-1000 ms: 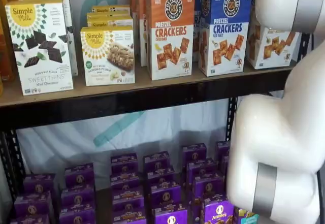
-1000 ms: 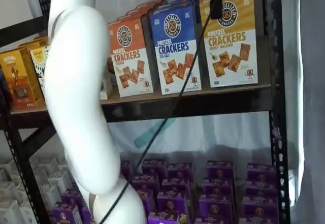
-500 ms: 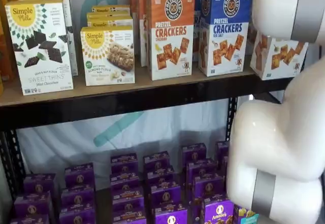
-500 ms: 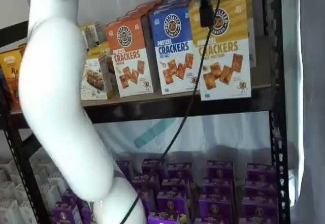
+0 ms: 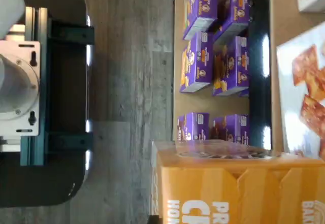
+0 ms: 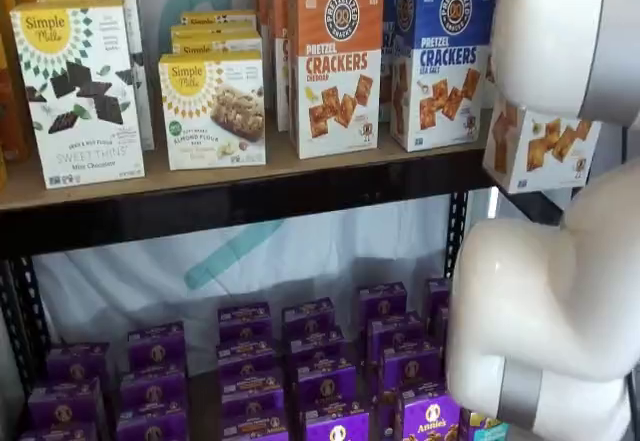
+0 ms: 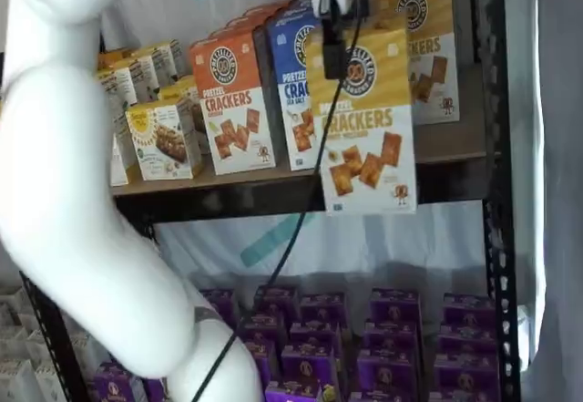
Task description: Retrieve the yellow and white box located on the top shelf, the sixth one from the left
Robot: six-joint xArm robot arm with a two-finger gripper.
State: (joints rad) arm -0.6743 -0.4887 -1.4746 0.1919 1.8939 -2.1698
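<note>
In the wrist view the yellow and white box (image 5: 238,188) fills the near field, purple boxes (image 5: 213,56) beyond. In both shelf views it hangs clear of the top shelf (image 7: 273,192), before its rail, clamped in the hand (image 7: 330,19).

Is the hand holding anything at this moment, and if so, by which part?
Yes: the hand is shut on the yellow and white box, gripping its top edge; the box hangs clear of the top shelf.

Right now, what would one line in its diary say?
stage: pulling out | fingers: shut on yellow and white box | box: off top shelf, hanging before it
</note>
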